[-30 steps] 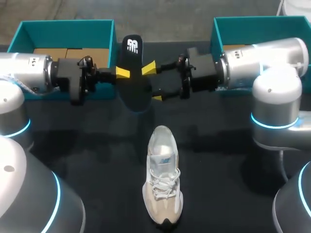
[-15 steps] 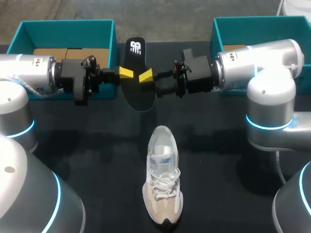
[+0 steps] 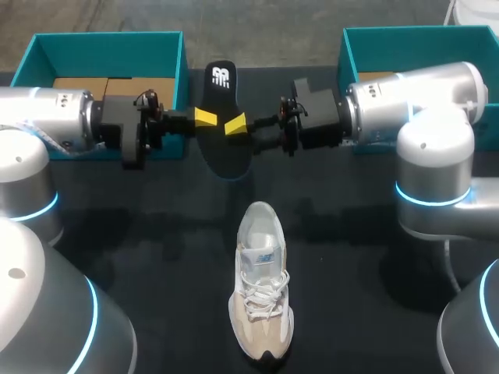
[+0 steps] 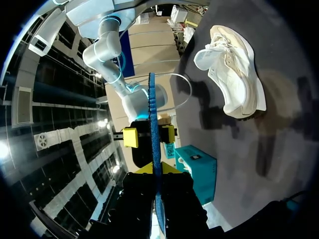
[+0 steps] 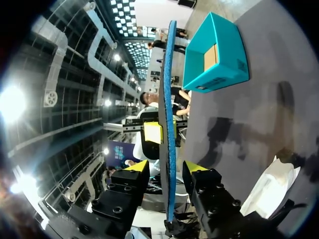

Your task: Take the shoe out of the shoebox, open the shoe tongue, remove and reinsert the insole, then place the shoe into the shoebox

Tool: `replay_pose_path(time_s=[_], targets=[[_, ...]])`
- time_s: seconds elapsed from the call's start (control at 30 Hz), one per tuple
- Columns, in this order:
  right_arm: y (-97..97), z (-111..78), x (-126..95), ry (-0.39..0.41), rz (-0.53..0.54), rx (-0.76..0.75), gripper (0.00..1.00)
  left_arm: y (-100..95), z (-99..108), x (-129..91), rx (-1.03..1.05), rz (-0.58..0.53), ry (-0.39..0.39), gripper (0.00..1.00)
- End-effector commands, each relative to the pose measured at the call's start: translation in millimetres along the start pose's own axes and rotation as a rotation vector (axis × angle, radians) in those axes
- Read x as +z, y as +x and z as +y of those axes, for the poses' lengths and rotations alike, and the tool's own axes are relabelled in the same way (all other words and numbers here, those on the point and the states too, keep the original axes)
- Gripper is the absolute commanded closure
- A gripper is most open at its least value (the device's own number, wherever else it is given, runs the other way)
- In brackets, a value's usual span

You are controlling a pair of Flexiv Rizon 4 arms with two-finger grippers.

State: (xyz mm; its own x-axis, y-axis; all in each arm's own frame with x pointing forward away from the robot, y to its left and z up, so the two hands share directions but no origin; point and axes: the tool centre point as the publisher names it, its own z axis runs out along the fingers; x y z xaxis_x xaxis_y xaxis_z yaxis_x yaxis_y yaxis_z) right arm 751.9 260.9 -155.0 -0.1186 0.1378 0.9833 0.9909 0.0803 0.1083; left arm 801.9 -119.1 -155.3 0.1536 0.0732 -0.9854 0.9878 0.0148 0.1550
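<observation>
Just one shoe [image 3: 261, 288], one insole [image 3: 221, 86]. Two boxes: left shoebox [image 3: 109, 37], right shoebox [image 3: 413, 33]. Left end effector [image 3: 204, 117], right end effector [image 3: 238, 129], so two.

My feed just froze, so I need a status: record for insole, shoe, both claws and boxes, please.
insole: held off the table, beyond the shoe
left claw: shut on the insole
right claw: open, a finger either side of the insole, gaps visible
shoe: on the table, laced, clear of both claws
left shoebox, right shoebox: teal, far corners; shoe in neither
</observation>
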Motion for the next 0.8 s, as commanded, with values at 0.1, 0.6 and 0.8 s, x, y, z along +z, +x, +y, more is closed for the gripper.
replay_pose_path(time_s=[0.1, 0.6, 0.8], targets=[[-1.4, 2.9, -0.3, 0.006, -0.006, 0.001, 0.63, -0.6, 0.6, 3.3, 0.003, -0.006, 0.003, 1.0], [-3.1, 1.3, -5.8, -0.001, 0.001, -0.002, 0.76, 0.0, -1.3, 7.8, 0.011, 0.001, 0.005, 1.0], [-4.0, 3.7, -3.5, 0.01, 0.003, -0.004, 0.78, 1.1, -1.6, 9.1, 0.011, 0.006, 0.002, 1.0]])
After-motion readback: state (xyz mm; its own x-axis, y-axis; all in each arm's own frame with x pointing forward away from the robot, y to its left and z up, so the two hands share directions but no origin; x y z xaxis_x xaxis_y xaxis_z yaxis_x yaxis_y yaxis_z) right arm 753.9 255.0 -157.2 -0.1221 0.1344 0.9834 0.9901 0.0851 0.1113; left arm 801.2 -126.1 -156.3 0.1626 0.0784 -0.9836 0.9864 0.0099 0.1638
